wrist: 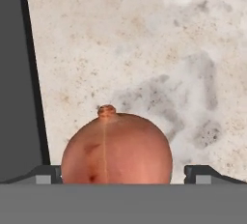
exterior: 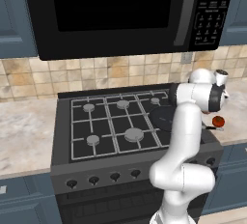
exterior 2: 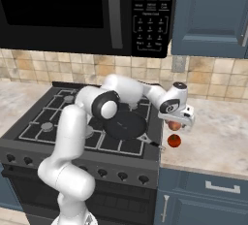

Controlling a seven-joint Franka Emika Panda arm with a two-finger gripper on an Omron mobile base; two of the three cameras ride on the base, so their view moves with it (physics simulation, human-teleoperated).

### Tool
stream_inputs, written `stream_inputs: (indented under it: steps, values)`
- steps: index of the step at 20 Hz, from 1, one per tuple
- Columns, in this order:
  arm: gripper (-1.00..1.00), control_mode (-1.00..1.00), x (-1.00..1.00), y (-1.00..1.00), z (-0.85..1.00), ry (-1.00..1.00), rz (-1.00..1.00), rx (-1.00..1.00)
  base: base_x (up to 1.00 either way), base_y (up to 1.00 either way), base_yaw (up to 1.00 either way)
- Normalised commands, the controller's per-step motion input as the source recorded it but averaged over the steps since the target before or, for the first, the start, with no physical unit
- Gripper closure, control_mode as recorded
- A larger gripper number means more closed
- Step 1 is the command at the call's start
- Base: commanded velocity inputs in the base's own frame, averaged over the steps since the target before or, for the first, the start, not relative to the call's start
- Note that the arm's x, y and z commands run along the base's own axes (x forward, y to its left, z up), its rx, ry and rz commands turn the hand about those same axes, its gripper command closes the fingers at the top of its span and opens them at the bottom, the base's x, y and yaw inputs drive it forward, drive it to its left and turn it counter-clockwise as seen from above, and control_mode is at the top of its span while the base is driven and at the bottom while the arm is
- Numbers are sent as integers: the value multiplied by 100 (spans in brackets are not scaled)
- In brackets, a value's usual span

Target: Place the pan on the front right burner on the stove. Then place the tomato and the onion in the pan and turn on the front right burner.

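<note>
In the left base view, the stove (exterior: 120, 121) stands between two parts of the stone table (exterior: 24, 131). The pan (exterior: 161, 117) sits on the right side of the grate, partly hidden behind the white arm (exterior: 185, 136). The tomato (exterior: 218, 121) lies on the table just to the right of the stove. A black microwave (exterior: 125, 10) hangs above.

In the right base view, the pan (exterior 2: 125, 124) rests on the stove's (exterior 2: 58, 117) front right part, and its handle points toward the table's (exterior 2: 213, 141) edge. The gripper (exterior 2: 178, 125) hangs low over the table just right of the stove, and the onion (exterior 2: 174, 125) is at its fingers. The tomato (exterior 2: 174, 140) lies just in front of the onion, near the table edge.

In the hand view, the onion (wrist: 116, 148) lies on the table (wrist: 144, 49) between the two fingers (wrist: 48, 175), which stand wide apart, one on each side of it. Whether they touch it, I cannot tell. The dark stove edge (wrist: 17, 73) runs along the left.
</note>
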Motion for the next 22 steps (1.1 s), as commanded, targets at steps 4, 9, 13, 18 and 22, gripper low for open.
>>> stream_inputs:
  steps: [4,9,13,18,22]
  values:
    - [-100,-100,1,0,-24,0,-6,2,0,0,0]
    - [100,-100,0,1,-16,4,-7,2,0,0,0]
    - [100,-100,-7,0,7,-2,-6,0,0,0,0]
    - [100,-100,-30,15,58,-13,-5,0,0,0,0]
    - [100,-100,-29,34,67,-10,-1,0,0,0,0]
